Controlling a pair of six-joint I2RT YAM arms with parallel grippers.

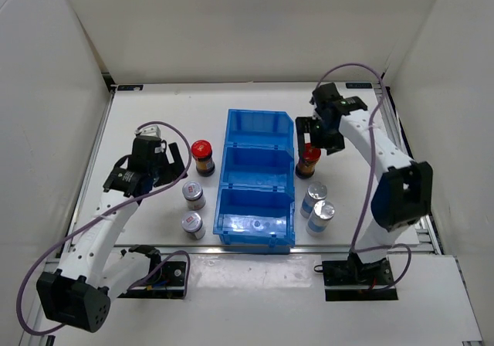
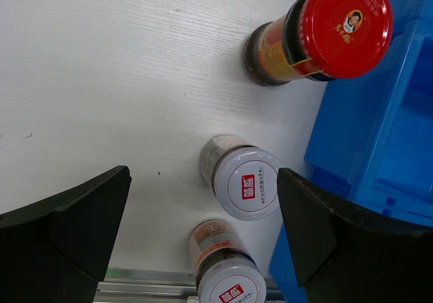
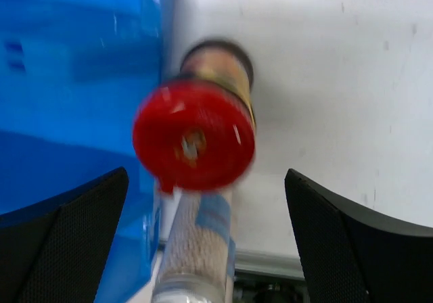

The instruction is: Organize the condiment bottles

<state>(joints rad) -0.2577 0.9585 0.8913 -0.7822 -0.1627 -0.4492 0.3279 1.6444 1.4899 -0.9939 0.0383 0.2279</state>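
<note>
1. While both arms hang above it, the desk carries every container upright and outside the bin, so the sorting looks barely begun.
2. Between the two tools, that blue bin shows three compartments with no bottle in any. Standing there, it can probably be fed by either arm from its own side.
3. The left tool has its fingers spread wide and grips nothing. It looks down at a slant, and a short silver-capped bottle stands under the gap, nearer one finger than the other and untouched. This is likely the lining-up before a descent.
4. The right tool is likewise spread wide and empty, poised above a red-capped bottle that shows between its fingers. Its wrist view is blurred, so I cannot tell how close the fingers are.
5. Beyond the left tool's fingertips, a second red-capped bottle stands just beside the bin wall. Back toward that tool's wrist is a second short bottle.
6. Toward the right tool's wrist, two pale bottles stand close together, near the bin.
</note>
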